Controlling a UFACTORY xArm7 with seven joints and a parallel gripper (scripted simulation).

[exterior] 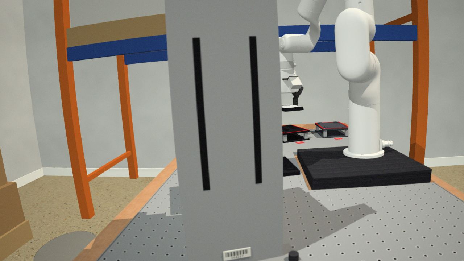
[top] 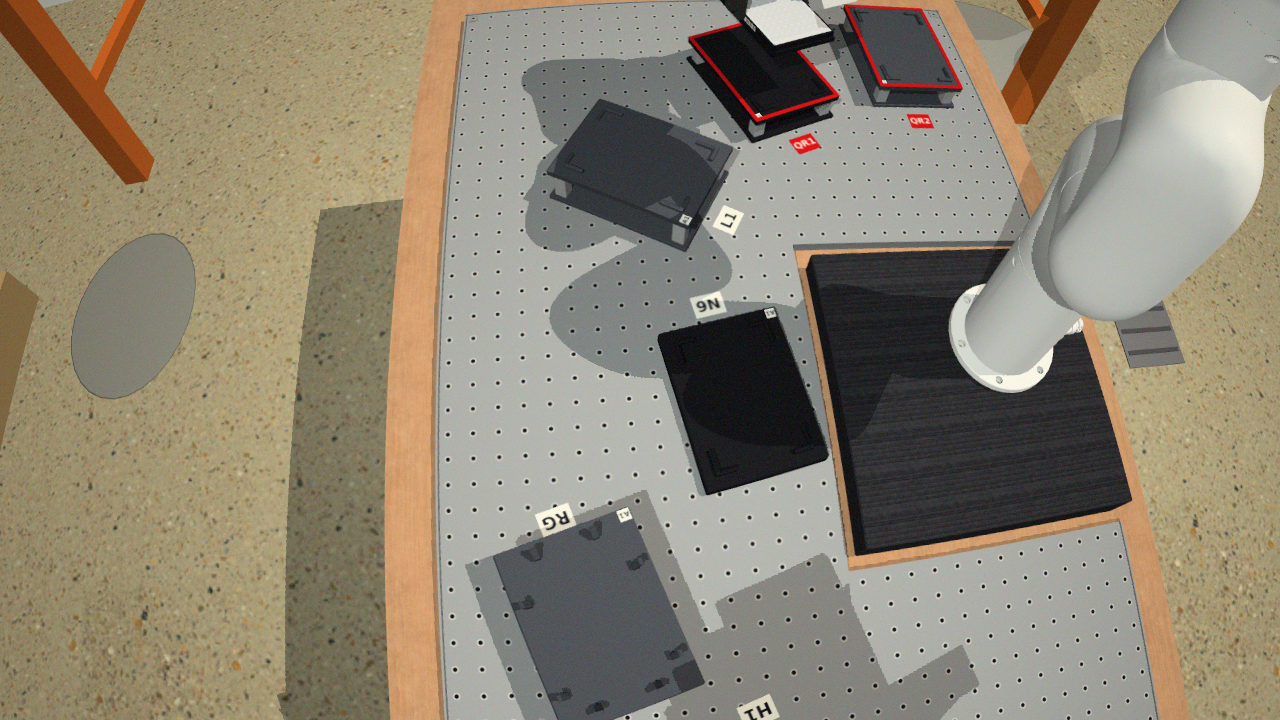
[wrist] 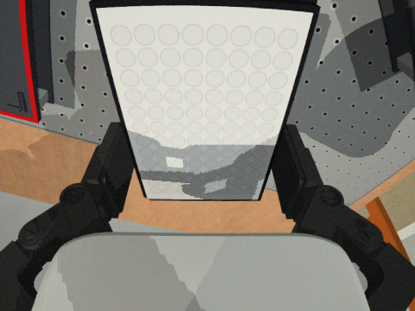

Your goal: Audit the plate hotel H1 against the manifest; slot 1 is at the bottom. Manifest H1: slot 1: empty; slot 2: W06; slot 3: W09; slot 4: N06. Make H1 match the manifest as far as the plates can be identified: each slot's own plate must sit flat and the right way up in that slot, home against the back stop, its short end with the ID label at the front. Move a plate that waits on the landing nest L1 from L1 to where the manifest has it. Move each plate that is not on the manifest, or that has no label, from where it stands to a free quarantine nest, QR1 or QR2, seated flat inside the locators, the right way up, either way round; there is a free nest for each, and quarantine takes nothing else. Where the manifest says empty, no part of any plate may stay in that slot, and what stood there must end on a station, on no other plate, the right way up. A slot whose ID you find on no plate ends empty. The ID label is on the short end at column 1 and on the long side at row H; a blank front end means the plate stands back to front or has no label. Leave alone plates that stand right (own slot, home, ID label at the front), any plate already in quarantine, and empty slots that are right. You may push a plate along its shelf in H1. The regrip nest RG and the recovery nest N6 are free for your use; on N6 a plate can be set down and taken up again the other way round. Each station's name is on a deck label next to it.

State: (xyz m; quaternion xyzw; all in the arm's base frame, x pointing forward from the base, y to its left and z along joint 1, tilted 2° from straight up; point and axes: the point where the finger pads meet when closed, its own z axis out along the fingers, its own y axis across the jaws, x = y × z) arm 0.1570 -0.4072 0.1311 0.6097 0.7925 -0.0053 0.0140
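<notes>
A: What does the exterior view conceal?

B: The plate hotel H1 point(exterior: 223, 129) shows only its grey back panel; slots and plates are hidden, and its barcode point(exterior: 237, 253) is too small to read.

A: And the held plate point(wrist: 202, 92)?

B: No ID label visible; in the top view, the plate point(top: 787, 26) is cut by the edge.

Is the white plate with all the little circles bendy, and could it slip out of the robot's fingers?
Probably stiff: the plate stays flat though the gripper pinches only its near end. It looks light. Slipping seems possible, since much of it overhangs the fingers.
</notes>
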